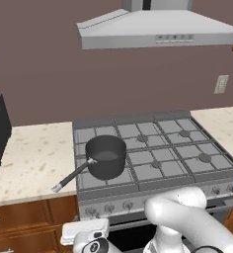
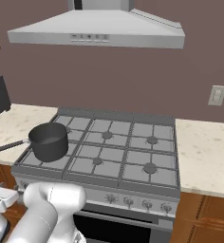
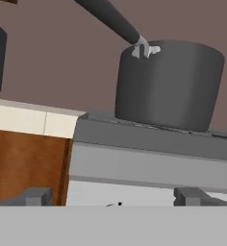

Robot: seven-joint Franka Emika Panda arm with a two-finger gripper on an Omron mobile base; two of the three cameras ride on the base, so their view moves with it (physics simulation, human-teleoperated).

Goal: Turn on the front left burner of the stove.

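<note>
A: Identify the item nearest the hand camera.

B: The gripper [image 3: 113,202]. Its two fingertips [image 3: 36,196] rise at the bottom of the hand view with a wide gap between them; the jaws are released and hold nothing. The hand sits low, in front of the stove [image 3: 154,158], level with the left end of its front panel.

A: Locate the stove in the base views.

B: The stove [image 1: 187,185] is set between two light stone counter sections [image 1: 32,158], below the range hood [image 1: 160,27]. A row of small round knobs [image 1: 109,208] runs along its front edge; in the left base view the arm's white elbow covers the middle of that row.

A: Locate the front left burner.

B: The front left burner [image 1: 96,179] occupies the near left corner of the cooktop. A dark saucepan [image 1: 106,156] stands on its grate and hides the burner cap. The saucepan's long handle [image 1: 71,177] extends leftward and forward, past the stove's edge and over the counter.

A: Relation of gripper to saucepan?

B: Well apart. In the hand view the saucepan [image 3: 168,86] appears above the stove's front lip, higher than the fingertips. To the left are the counter edge and a brown cabinet front [image 3: 26,163].
</note>
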